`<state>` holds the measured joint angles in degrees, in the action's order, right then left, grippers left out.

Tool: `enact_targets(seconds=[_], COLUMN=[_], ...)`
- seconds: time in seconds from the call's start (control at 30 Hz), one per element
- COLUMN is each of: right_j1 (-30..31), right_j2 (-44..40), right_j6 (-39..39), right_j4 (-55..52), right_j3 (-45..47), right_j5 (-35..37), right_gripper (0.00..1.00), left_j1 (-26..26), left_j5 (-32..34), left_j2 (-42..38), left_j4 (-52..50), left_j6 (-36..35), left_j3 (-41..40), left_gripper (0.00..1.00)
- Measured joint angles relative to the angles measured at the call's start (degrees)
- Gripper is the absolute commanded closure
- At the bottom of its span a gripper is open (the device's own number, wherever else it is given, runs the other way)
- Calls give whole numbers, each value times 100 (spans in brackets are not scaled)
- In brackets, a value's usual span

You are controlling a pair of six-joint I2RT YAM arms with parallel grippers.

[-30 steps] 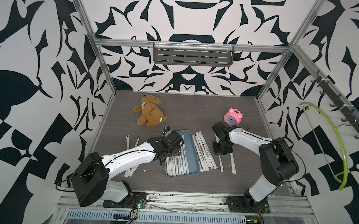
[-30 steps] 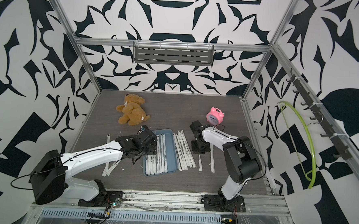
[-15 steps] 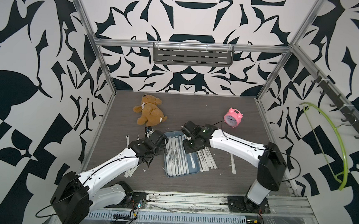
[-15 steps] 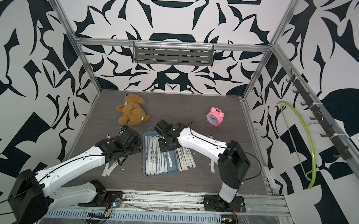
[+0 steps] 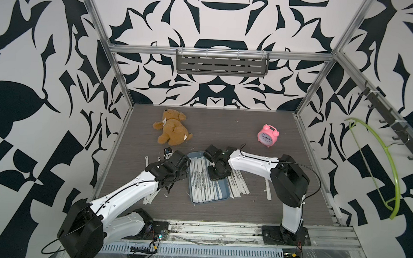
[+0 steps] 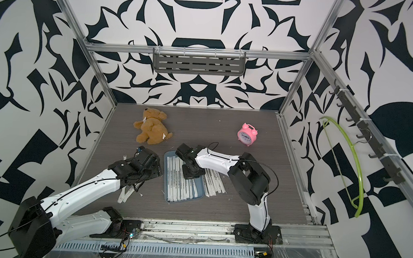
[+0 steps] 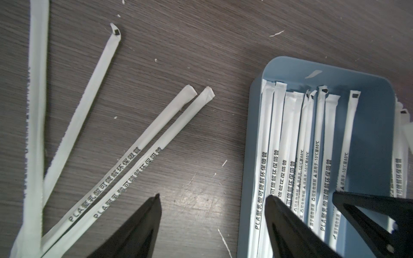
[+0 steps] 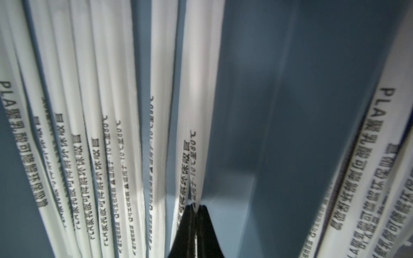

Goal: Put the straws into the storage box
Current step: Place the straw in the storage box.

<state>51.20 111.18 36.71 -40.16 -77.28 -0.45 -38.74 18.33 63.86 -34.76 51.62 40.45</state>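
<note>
Currently my right gripper [image 8: 194, 208] is pinching one of straws [image 8: 196, 134] over storage box [image 8: 268, 111] — paper light, limp, slippery, best gripping mid-length. Left gripper [image 7: 212, 223] hanging spread beside loose straws [image 7: 138, 156] on table [image 7: 201, 44].

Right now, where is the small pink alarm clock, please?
In both top views the small pink alarm clock stands at the table's far right, beyond the right arm, opposite the brown teddy bear.

High top views look down (nearly alike); close wrist views share storage box [image 7: 371, 138].
</note>
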Motion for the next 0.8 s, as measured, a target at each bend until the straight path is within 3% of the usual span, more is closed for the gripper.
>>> enact_targets(seconds=[0.47,0.8], right_j1=[0,-2], right_j2=[101,-28], right_j6=[157,142], right_j4=[79,-57], right_j3=[39,35], right_j5=[-39,-35], right_gripper=[78,70], left_j1=[61,595], left_j5=[39,-96], left_j2=[-39,37], left_j4=[-74,-149], left_j6=[-17,-236], left_j3=[2,2], left_gripper=[33,37])
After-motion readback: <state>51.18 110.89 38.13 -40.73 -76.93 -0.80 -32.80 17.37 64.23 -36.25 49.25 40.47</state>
